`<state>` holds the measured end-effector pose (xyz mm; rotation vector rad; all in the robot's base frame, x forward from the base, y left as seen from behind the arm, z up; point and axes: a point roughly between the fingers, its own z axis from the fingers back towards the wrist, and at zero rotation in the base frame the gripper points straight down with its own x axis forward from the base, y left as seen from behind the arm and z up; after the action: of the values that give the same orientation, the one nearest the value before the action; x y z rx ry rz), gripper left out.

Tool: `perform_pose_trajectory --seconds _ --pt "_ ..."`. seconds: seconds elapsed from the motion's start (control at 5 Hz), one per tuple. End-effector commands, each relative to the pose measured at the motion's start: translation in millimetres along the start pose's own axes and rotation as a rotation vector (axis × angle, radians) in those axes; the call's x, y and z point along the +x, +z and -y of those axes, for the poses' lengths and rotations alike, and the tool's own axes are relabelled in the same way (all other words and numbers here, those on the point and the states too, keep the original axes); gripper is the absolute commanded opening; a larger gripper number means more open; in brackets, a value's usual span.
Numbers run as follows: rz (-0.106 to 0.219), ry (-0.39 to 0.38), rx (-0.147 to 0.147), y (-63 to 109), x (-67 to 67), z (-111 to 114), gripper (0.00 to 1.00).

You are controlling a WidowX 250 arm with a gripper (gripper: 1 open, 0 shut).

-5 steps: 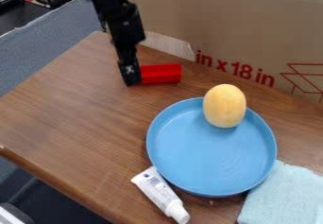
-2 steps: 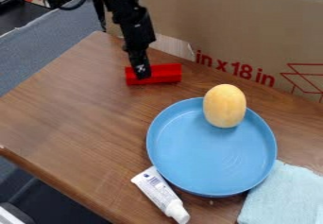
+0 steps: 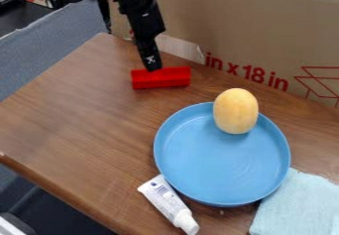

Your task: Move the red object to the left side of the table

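Red block (image 3: 161,77) lies on the brown desk (image 3: 79,110) at ten o'clock from the blue plate (image 3: 199,170), with the black hand (image 3: 150,62), fingers together, just above it.

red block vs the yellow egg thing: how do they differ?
The red object is a flat, straight-edged bar lying lengthwise; the yellow egg-shaped thing is rounded and stands upright. The red object rests directly on the table, by the cardboard box; the egg sits inside the blue plate. The gripper is at the red object; nothing touches the egg. Both are small and single-coloured.
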<state>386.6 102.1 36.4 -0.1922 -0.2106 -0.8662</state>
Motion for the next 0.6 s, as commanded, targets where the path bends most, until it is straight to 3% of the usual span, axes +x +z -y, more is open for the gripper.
perform_pose_trajectory --seconds 0.0,0.4 --pt "0.03 -0.001 0.036 14.8 6.0 -15.3 1.0" --pt "0.058 0.023 -0.006 6.3 1.1 -26.4 1.0"
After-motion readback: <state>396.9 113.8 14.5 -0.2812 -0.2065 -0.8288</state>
